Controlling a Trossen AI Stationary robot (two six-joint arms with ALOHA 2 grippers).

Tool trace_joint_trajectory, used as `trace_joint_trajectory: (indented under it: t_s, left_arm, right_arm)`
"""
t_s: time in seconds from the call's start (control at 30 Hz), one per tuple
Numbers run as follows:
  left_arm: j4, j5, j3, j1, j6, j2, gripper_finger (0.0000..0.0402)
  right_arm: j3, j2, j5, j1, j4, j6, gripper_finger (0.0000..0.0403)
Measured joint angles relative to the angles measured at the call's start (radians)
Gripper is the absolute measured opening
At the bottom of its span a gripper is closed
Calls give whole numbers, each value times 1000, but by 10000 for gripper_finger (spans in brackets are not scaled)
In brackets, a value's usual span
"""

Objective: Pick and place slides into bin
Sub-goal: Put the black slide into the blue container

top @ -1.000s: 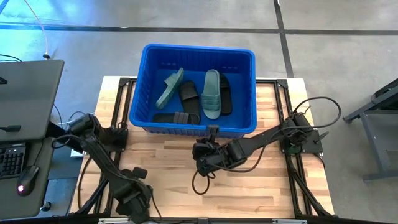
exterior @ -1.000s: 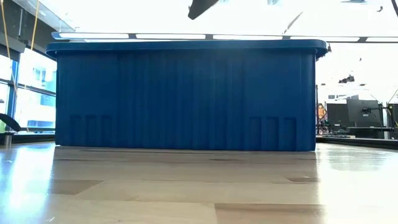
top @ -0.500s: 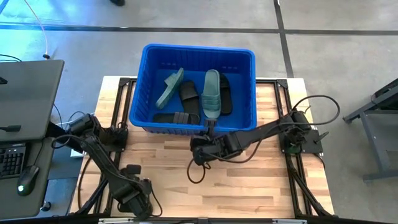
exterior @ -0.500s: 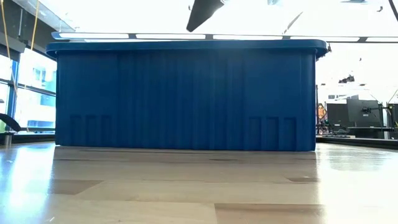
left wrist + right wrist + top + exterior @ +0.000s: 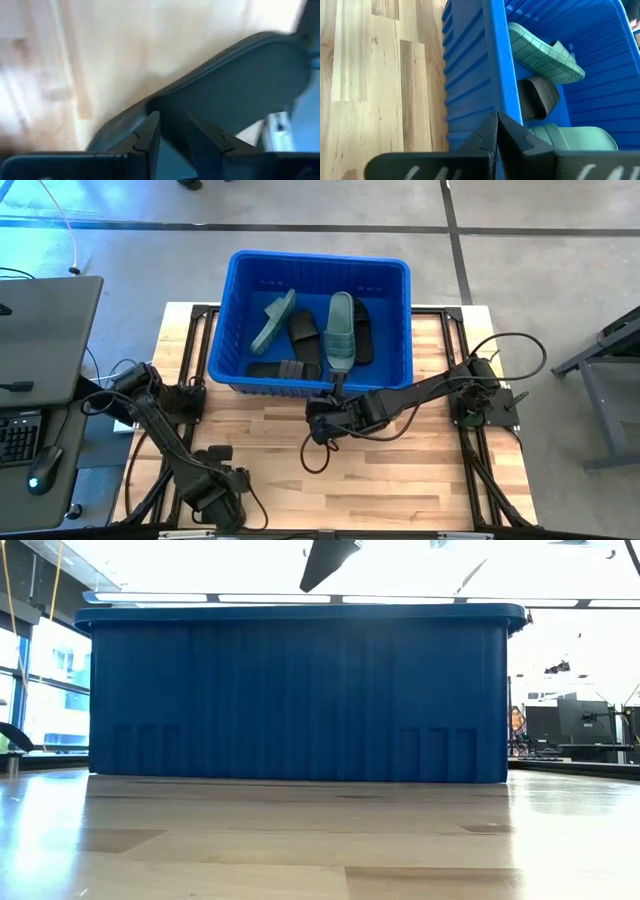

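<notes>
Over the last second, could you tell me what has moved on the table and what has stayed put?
The right gripper barely moved at the bin near wall, fingers shut and empty. The left gripper shifted slightly at the table's near edge. The slides in the bin lie unchanged.

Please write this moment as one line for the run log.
right gripper: jaws shut, empty, at bin near rim | left gripper: moving, black slide in fingers, near-left table corner | other slides: green and black, in bin
</notes>
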Motion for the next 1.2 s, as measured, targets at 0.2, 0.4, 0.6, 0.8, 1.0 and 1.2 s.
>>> trace_joint_trajectory:
  t_s: [0.2,0.4,0.6,0.8,1.0,1.2]
  left_arm:
    - [118,-5,0,1,59,0,85]
    - [164,-25,0,1,90,0,85]
    - [177,-30,0,2,107,0,85]
    - [184,-104,0,1,114,0,85]
    - [184,-75,0,1,225,0,85]
    - [183,-38,0,1,279,0,85]
  right_arm:
    - [0,0,-3,0,9,-34,0]
    - [0,0,-3,0,14,-34,0]
    - [0,0,-4,0,16,7,0]
    - [0,0,-53,0,15,64,0]
    - [0,0,-120,4,12,124,0]
    - [0,0,-131,27,12,144,0]
